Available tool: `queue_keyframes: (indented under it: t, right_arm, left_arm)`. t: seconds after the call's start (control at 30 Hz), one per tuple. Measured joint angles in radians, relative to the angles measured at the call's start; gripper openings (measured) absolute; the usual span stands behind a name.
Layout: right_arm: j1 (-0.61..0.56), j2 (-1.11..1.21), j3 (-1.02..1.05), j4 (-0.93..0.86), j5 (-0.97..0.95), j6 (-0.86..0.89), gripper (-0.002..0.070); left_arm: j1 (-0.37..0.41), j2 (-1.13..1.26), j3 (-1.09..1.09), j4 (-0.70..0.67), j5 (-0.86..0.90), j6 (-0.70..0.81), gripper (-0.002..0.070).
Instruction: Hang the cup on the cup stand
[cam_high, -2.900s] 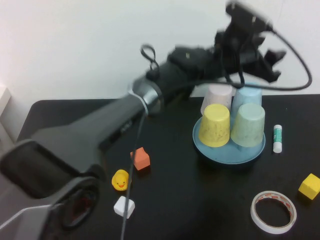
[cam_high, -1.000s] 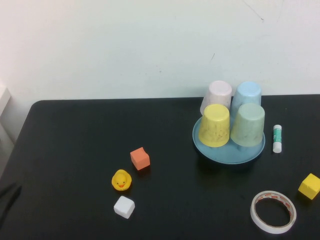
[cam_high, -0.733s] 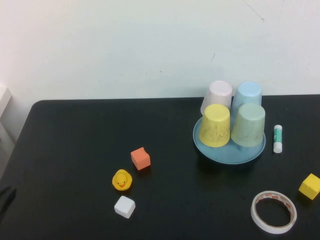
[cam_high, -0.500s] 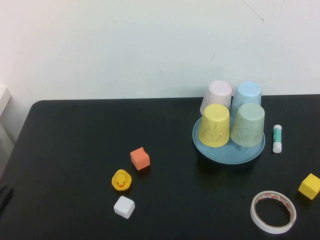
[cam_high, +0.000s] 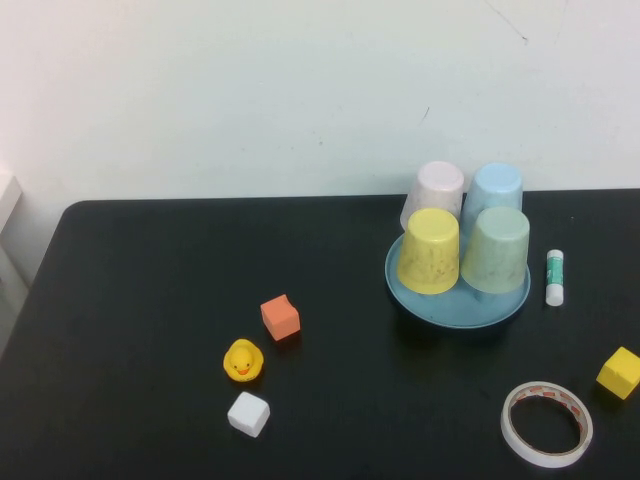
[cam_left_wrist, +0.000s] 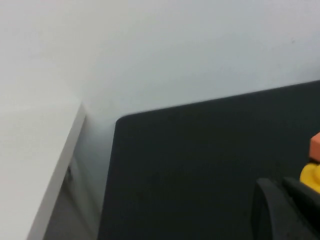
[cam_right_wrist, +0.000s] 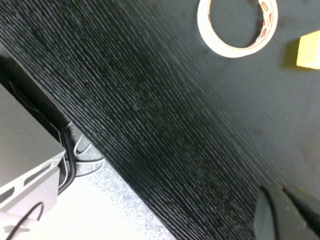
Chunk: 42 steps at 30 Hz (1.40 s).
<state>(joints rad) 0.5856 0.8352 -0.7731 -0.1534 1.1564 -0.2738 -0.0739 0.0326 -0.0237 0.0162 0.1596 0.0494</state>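
The cup (cam_high: 497, 249) is sitting upturned on the cup stand (cam_high: 458, 299), well apart from both pincers. The left pincer (cam_left_wrist: 287, 210) is hanging closed and empty near the table (cam_high: 150, 300) edge. The right pincer (cam_right_wrist: 285, 212) is hovering closed, empty, near the tape roll (cam_right_wrist: 236, 25).

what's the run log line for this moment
cup: upside down on cup stand | left gripper: shut, off table's left edge | right gripper: shut, near tape roll | holding: nothing
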Motion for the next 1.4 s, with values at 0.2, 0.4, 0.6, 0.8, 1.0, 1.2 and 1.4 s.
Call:
queue_keyframes:
  t: [0.2,0.4,0.6,0.8,1.0,1.2,1.4]
  right_arm:
    - [0.0,0.0,0.0,0.002,0.0,0.0,-0.0001]
    - [0.0,0.0,0.0,0.004,0.0,0.0,-0.0001]
    - [0.0,0.0,0.0,0.004,0.0,0.0,-0.0001]
    - [0.0,0.0,0.0,0.004,0.0,0.0,-0.0001]
    - [0.0,0.0,0.0,0.004,0.0,0.0,-0.0001]
    - [0.0,0.0,0.0,0.004,0.0,0.0,-0.0001]
    - [0.0,0.0,0.0,0.006,0.0,0.0,-0.0001]
  left_arm:
    - [0.06,-0.042,0.043,-0.006,0.141,-0.076,0.0]
    - [0.061,-0.044,0.041,-0.006,0.158,-0.08,0.0]
    - [0.061,-0.044,0.041,-0.008,0.159,-0.08,0.0]
    - [0.061,-0.044,0.041,-0.016,0.162,-0.049,0.0]
    - [0.061,-0.044,0.041,-0.016,0.162,-0.036,0.0]
    - [0.061,-0.044,0.04,-0.016,0.162,-0.036,0.0]
    - [0.061,-0.044,0.04,-0.016,0.162,-0.036,0.0]
